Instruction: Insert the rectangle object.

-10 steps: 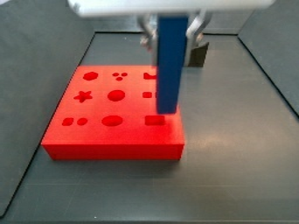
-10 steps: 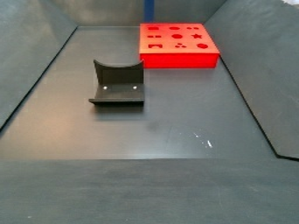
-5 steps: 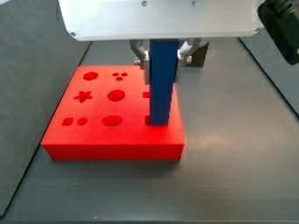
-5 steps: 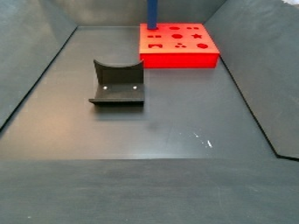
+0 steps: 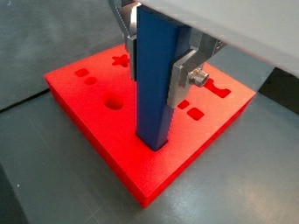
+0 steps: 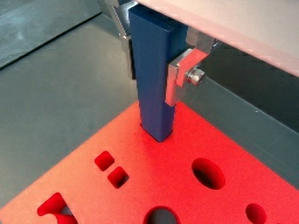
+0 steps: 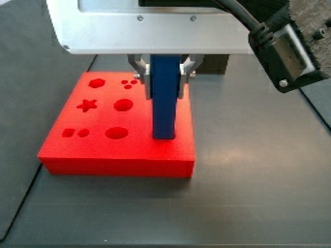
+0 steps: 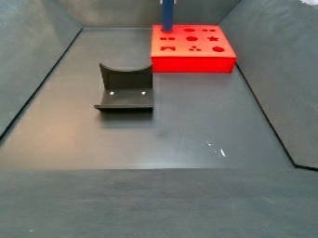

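The rectangle object, a long blue bar, stands upright in my gripper, which is shut on its upper part. The silver fingers press its two sides in both wrist views. The bar's lower end sits in a rectangular hole near the edge of the flat red block. The bar meets the block's top squarely. In a side view the bar rises from the block under the gripper. In a side view only the bar's lower part shows above the block.
The dark fixture with a curved notch stands on the grey floor in front of the block. Its edge shows behind the arm. Other shaped holes dot the block. Raised walls border the floor.
The gripper has come down with the blue bar, whose lower end has sunk into the rectangular hole. The red block has shifted slightly sideways.
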